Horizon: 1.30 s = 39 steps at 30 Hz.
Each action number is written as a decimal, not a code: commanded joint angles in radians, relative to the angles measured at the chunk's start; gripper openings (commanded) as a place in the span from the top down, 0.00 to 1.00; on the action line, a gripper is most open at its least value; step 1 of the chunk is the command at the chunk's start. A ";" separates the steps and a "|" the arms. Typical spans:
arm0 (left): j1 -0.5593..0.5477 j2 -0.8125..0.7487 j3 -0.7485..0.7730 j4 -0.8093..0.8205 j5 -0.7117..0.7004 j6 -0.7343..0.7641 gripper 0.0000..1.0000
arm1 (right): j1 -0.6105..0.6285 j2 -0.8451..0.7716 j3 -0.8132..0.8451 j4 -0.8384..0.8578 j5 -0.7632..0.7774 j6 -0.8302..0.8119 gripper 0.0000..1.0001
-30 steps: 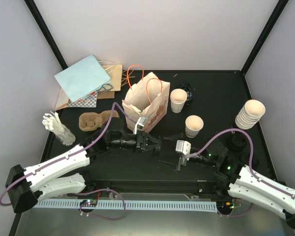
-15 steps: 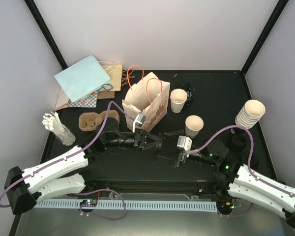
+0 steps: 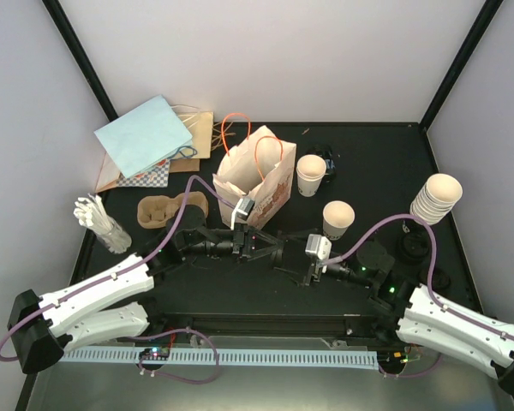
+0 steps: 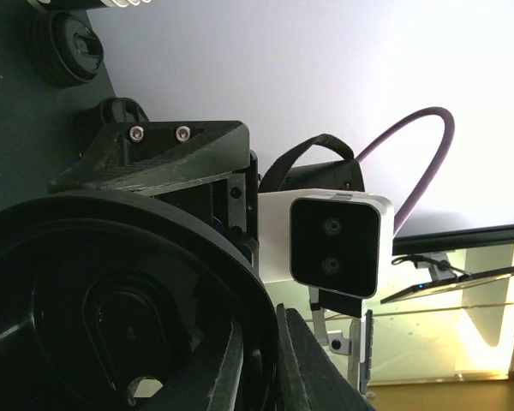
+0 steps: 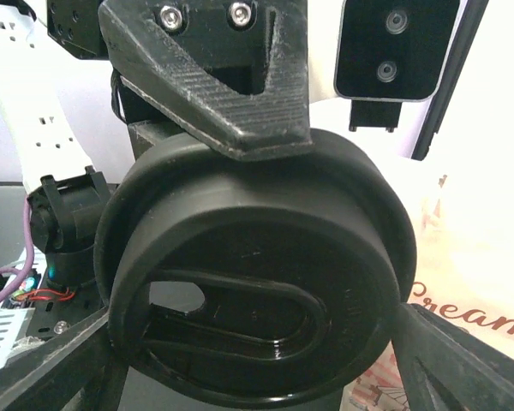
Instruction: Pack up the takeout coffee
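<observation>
The left gripper [image 3: 271,251] pinches the black lid [image 5: 257,282] by its edge. The right gripper [image 3: 289,267] has a finger on each side of the lid; I cannot tell if it is squeezing. If the left one lets go too soon, the lid could drop onto the tabletop [image 3: 373,163]. Both arms reach in well above the tabletop, nose to nose. An open cup [image 3: 337,218] stands at 1 o'clock.

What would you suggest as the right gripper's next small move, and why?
Probably close the right gripper on the black lid. In the right wrist view its open fingers flank the lid's rim on both sides, while the left gripper pinches the lid's top edge. A firm grip there should let the left gripper release it.
</observation>
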 commanded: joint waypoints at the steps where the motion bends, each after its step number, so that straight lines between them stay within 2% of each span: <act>1: 0.009 -0.016 -0.003 0.053 0.027 -0.019 0.94 | 0.006 0.004 0.019 0.033 -0.009 0.012 0.16; 8: 0.009 -0.020 -0.014 0.057 0.025 -0.023 0.93 | 0.007 -0.006 0.017 0.052 0.001 0.042 0.25; 11: 0.009 -0.020 -0.018 0.060 0.023 -0.025 0.93 | 0.006 -0.007 0.017 0.057 0.000 0.059 0.32; 13: 0.009 -0.020 -0.022 0.061 0.021 -0.025 0.88 | 0.006 -0.009 0.016 0.057 0.002 0.064 0.32; 15: 0.009 -0.021 -0.024 0.054 0.018 -0.018 0.72 | 0.006 -0.014 0.017 0.042 0.007 0.064 0.33; 18: 0.020 -0.043 -0.020 0.009 0.000 0.015 0.41 | 0.007 -0.029 0.026 -0.016 0.040 0.068 0.32; 21: 0.063 -0.095 0.005 -0.131 -0.056 0.081 0.22 | 0.006 -0.048 0.058 -0.124 0.106 0.082 0.32; 25: 0.127 -0.198 0.053 -0.348 -0.186 0.207 0.06 | 0.005 -0.058 0.131 -0.316 0.207 0.140 0.32; 31: 0.212 -0.245 0.133 -0.552 -0.238 0.337 0.03 | 0.005 -0.012 0.286 -0.627 0.429 0.346 0.32; 39: 0.214 -0.226 0.115 -0.572 -0.234 0.371 0.03 | -0.004 0.148 0.513 -0.986 0.585 0.541 0.32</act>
